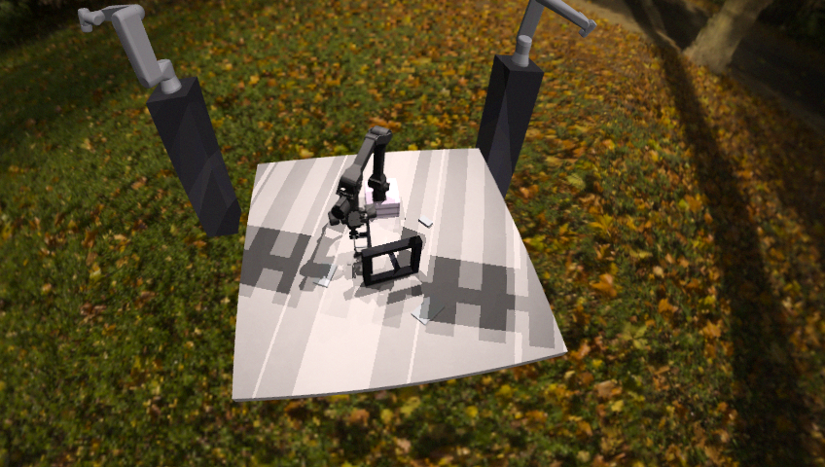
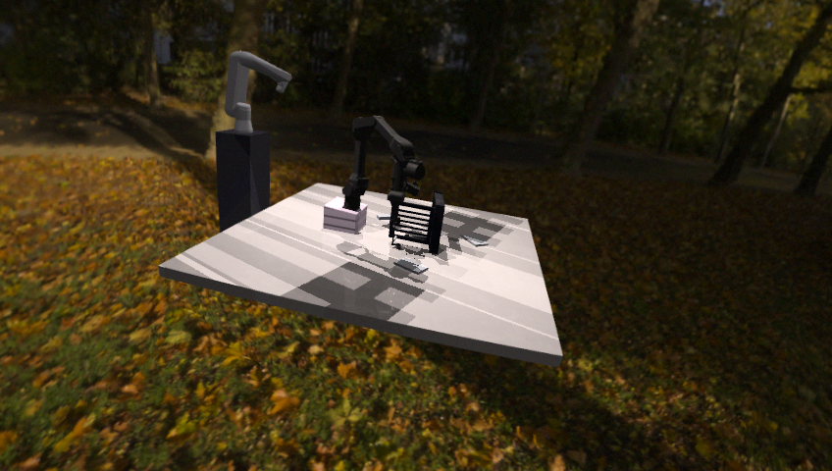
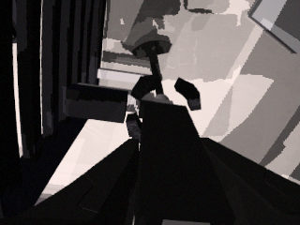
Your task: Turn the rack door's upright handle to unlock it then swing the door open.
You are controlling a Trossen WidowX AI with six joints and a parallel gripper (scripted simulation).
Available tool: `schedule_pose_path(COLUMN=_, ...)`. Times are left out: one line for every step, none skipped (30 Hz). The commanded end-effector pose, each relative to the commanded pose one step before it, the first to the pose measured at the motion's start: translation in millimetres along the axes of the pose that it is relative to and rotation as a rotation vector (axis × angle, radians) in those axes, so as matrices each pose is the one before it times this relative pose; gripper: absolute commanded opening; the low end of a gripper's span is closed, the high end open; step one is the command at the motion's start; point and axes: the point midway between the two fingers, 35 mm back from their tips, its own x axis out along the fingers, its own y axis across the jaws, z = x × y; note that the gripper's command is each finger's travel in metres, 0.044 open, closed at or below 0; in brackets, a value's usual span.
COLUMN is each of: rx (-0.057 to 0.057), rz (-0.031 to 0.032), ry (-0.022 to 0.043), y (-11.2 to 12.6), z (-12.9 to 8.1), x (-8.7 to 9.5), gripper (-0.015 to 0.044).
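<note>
Door [image 1: 369, 233] [image 2: 408, 227] [image 3: 28, 80] stands swung well out from the frame [image 1: 391, 249] [image 2: 437, 224], looks near square; can't confirm past 80. Pincer [image 1: 357, 233] [image 2: 393, 222] [image 3: 168, 148] is clamped on the handle at the door's free side; handle's turn is too dark to read. Keep the squeeze, follow the hinge arc, hold wrist twist matched to the door. Confirm angle, then release square and back straight off, clear of slats.
</note>
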Motion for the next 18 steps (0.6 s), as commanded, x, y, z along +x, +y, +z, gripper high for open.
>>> schedule_pose_path(rx=-0.0771, rz=0.00215, ry=0.00247, y=-9.32, z=2.68, x=-0.07, gripper=0.0013)
schedule_pose_path(rx=-0.0145, rz=-0.00023, ry=-0.00019, y=-2.18, z=0.37, x=0.00, gripper=0.0013)
schedule_pose_path(rx=-0.0145, rz=-0.00021, ry=-0.00011, y=-2.19, z=0.32, x=0.01, gripper=0.0013)
schedule_pose_path(rx=-0.0163, rz=-0.00019, ry=0.00008, y=-2.40, z=0.45, x=-0.05, gripper=0.0013)
schedule_pose_path(rx=-0.0167, rz=-0.00019, ry=0.00008, y=-2.48, z=0.40, x=-0.03, gripper=0.0013)
schedule_pose_path(rx=-0.0167, rz=-0.00019, ry=0.00008, y=-2.49, z=0.34, x=-0.02, gripper=0.0013)
schedule_pose_path(rx=-0.0162, rz=-0.00019, ry=0.00004, y=-2.41, z=0.41, x=-0.04, gripper=0.0013)
schedule_pose_path(rx=-0.0162, rz=-0.00019, ry=0.00004, y=-2.43, z=0.35, x=-0.02, gripper=0.0013)
schedule_pose_path(rx=-0.0161, rz=-0.00019, ry=0.00004, y=-2.42, z=0.29, x=-0.01, gripper=0.0013)
schedule_pose_path(rx=-0.0126, rz=-0.00015, ry=0.00004, y=-1.91, z=0.18, x=0.01, gripper=0.0013)
schedule_pose_path(rx=-0.0076, rz=-0.00009, ry=0.00002, y=-1.15, z=0.09, x=0.01, gripper=0.0013)
schedule_pose_path(rx=-0.0025, rz=-0.00003, ry=0.00001, y=-0.38, z=0.03, x=0.00, gripper=0.0013)
schedule_pose_path(rx=0.0000, rz=0.00000, ry=0.00000, y=0.00, z=0.00, x=0.00, gripper=0.0013)
schedule_pose_path(rx=0.0000, rz=0.00000, ry=0.00000, y=0.00, z=0.00, x=0.00, gripper=0.0013)
schedule_pose_path(rx=0.0000, rz=0.00000, ry=0.00000, y=0.00, z=0.00, x=0.00, gripper=0.0013)
schedule_pose_path(rx=0.0000, rz=0.00000, ry=0.00000, y=0.00, z=0.00, x=0.00, gripper=0.0013)
schedule_pose_path(rx=0.0000, rz=0.00000, ry=0.00000, y=0.00, z=0.00, x=0.00, gripper=0.0013)
schedule_pose_path(rx=0.0000, rz=0.00000, ry=0.00000, y=0.00, z=0.00, x=0.00, gripper=0.0013)
